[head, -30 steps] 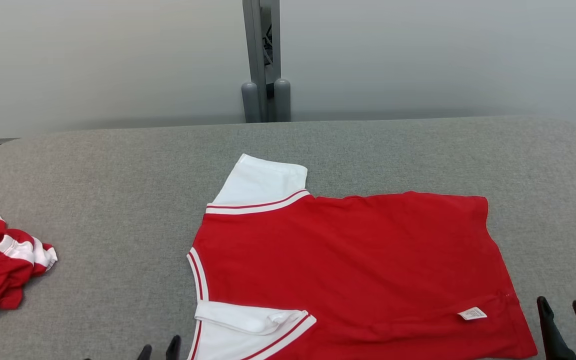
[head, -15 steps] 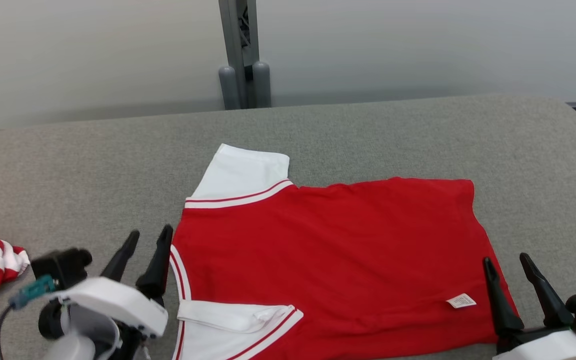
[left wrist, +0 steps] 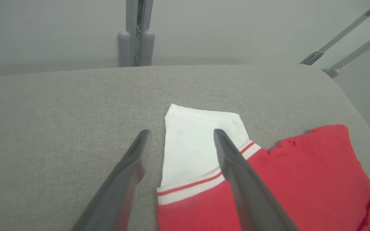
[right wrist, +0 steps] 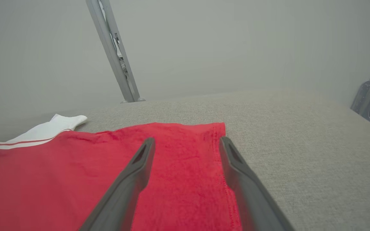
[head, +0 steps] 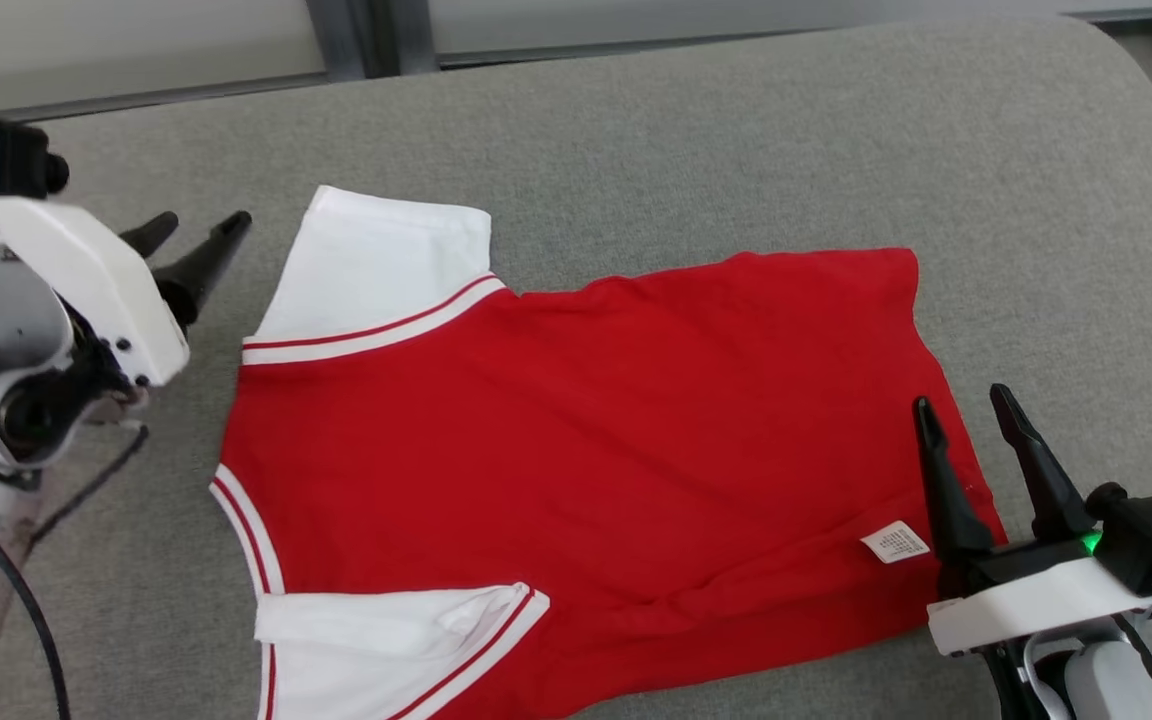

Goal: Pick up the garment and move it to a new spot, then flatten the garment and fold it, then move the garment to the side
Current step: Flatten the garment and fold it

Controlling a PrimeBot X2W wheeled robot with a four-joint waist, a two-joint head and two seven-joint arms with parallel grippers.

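- One garment, red with white sleeves, lies spread flat on the grey padded surface.
- Small white tag near its hem; print too small to read.
- Left gripper: fingers apart, empty, just beside the far sleeve.
- Right gripper: fingers apart, empty, over the hem edge.

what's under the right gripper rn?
The right gripper, open, is over the garment at its hem edge, with the grey surface just beside it. The fingertips do not touch the cloth. Anything beneath the garment is covered.
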